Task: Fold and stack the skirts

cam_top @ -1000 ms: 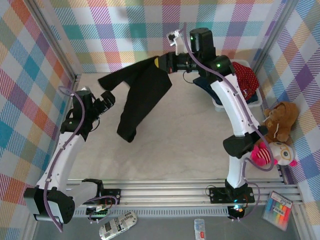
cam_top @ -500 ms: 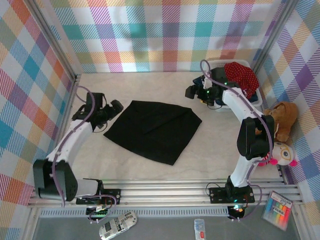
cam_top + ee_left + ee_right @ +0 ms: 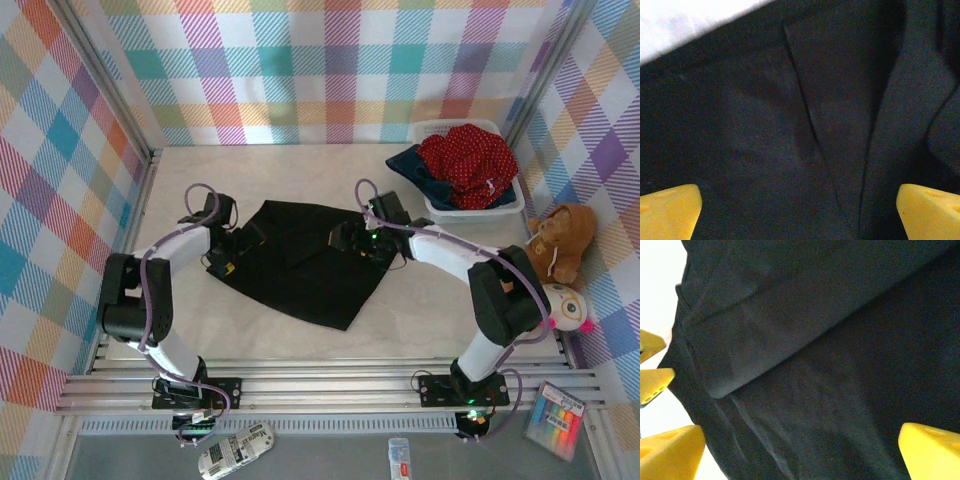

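The pale beige tabletop [image 3: 430,300] fills the floor of a booth with pastel plaid walls [image 3: 300,70]. Near its middle, slightly to the left, the plain black cloth skirt [image 3: 305,275] lies spread out on the table as a rough four-sided shape, with creases across it and one flap doubled over near its far edge.

The two white robot arms bend low toward the skirt from opposite sides. The left arm [image 3: 165,250] reaches its left edge and the right arm [image 3: 450,255] reaches its far right part.

At the far right corner sits a white plastic mesh basket [image 3: 478,211]. The red skirt with small white dots [image 3: 470,165] is heaped in it, and dark blue denim skirts [image 3: 412,168] spill over its left side. A brown teddy bear [image 3: 560,240] sits just beside the basket against the right wall.

The left gripper [image 3: 240,248] sits over the skirt's left edge. In its wrist view its yellow fingertips [image 3: 667,212] stand far apart with only black cloth [image 3: 790,125] below them and nothing clasped. The right gripper [image 3: 345,238] is low over the folded flap, its yellow fingertips [image 3: 932,452] likewise spread wide above the skirt [image 3: 830,380], gripping nothing.
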Robot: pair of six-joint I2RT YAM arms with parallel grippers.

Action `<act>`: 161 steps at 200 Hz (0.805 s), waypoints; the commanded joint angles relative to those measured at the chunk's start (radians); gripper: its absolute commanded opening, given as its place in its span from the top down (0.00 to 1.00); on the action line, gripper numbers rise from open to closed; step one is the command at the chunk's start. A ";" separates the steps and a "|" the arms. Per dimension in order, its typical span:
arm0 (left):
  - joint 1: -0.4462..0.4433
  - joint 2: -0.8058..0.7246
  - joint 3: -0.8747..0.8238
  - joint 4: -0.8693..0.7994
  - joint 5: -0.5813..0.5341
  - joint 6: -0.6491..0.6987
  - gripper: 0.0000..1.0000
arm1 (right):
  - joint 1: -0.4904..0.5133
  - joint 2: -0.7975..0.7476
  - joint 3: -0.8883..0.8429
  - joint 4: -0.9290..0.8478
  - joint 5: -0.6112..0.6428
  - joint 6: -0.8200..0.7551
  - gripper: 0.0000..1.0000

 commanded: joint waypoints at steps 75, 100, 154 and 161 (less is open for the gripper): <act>-0.152 -0.189 -0.079 -0.031 -0.164 -0.198 0.00 | -0.107 0.319 0.269 -0.145 0.206 -0.038 0.01; -0.108 -0.285 -0.140 -0.125 -0.277 -0.212 0.00 | -0.109 0.330 0.373 -0.173 0.193 -0.073 0.01; -0.039 -0.438 -0.315 -0.130 -0.194 -0.252 0.33 | -0.102 0.038 0.071 -0.013 0.155 -0.047 0.01; -0.039 -0.445 -0.337 -0.126 -0.171 -0.264 0.39 | -0.102 0.001 0.027 -0.007 0.165 -0.064 0.01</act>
